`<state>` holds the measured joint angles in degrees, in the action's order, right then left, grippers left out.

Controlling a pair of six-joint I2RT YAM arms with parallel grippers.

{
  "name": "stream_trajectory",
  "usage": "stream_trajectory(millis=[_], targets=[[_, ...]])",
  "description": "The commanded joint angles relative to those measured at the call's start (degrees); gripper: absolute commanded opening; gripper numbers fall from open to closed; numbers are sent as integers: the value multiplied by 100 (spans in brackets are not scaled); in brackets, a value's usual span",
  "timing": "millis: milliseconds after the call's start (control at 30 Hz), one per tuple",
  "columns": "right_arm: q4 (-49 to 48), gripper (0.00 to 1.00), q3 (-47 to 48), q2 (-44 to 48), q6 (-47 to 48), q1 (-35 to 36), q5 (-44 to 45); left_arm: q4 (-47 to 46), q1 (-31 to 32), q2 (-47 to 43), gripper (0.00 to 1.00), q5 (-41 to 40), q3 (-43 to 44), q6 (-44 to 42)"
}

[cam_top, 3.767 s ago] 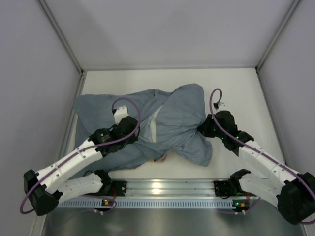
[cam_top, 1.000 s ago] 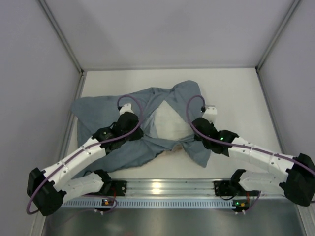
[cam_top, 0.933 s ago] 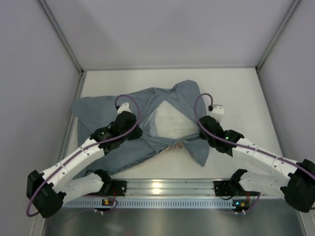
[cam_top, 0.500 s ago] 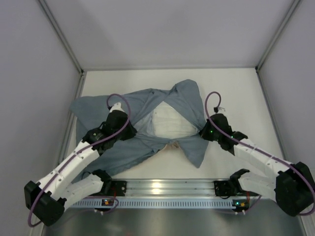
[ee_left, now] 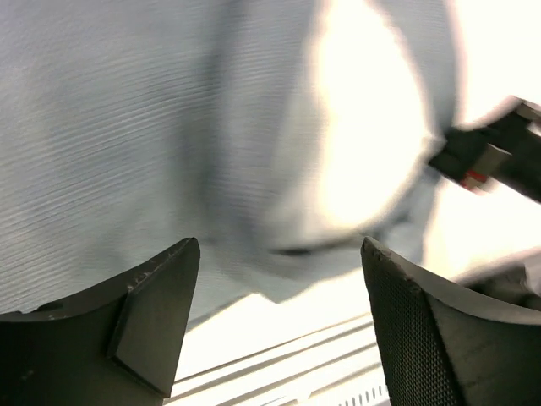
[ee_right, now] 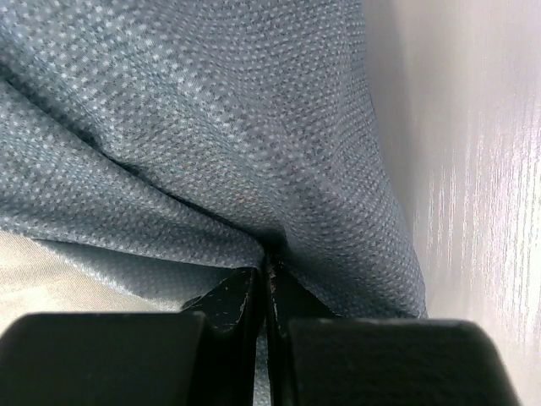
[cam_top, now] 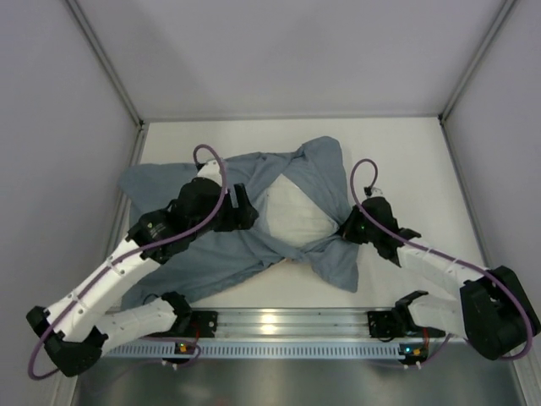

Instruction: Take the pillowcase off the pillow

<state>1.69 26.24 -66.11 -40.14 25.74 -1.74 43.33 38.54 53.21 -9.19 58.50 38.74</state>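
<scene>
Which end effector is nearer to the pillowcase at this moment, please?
Right. The right end effector is shut on a pinch of the pillowcase at its right side. The left end effector is open over the cloth's left half, apparently clear of it.

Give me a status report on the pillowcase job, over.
Left claw open, holding nothing. Right claw shut on the pillowcase. Pillow partly bared at the opening, not out yet. Nothing in the way.
</scene>
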Motion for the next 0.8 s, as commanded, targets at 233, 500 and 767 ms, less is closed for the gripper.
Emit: stream_trajectory(millis=[233,500,767], targets=[[305,0,127,-69,165,81,-99,465,3062,2868,88,-2375,2683,-886],[332,0,83,89,217,81,-221,554,3203,4285,93,-3333,2930,-1158],[182,0,48,150,165,81,-406,360,3203,4680,99,-3212,3027,-1545]])
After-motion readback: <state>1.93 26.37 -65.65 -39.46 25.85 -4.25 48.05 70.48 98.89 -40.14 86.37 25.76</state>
